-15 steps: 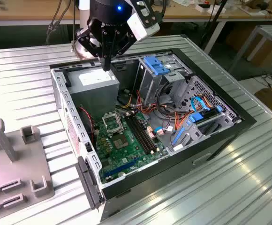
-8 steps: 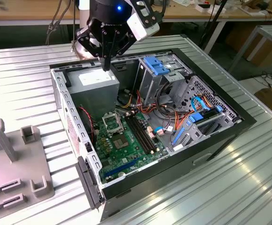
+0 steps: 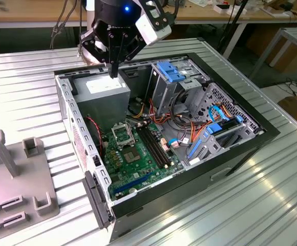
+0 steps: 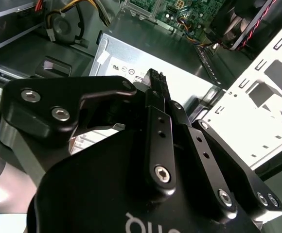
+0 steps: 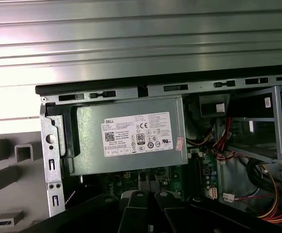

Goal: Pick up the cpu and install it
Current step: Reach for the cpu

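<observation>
In the exterior view the empty cpu socket, a small flat square with a black frame and a dull grey centre, lies on the green motherboard inside the open computer case. My gripper hangs above the grey power-supply box, well apart from the cpu socket, fingers pointing down. The fingers are shut together and I see nothing between them. In the second wrist view the gripper narrows to a closed tip over the same box. The first wrist view looks down on the labelled box.
Long black memory slots run beside the cpu socket. A drive cage with blue latches and bundles of orange and red cables occupy the case's far side. A grey fixture sits on the ribbed metal table at the exterior view's left.
</observation>
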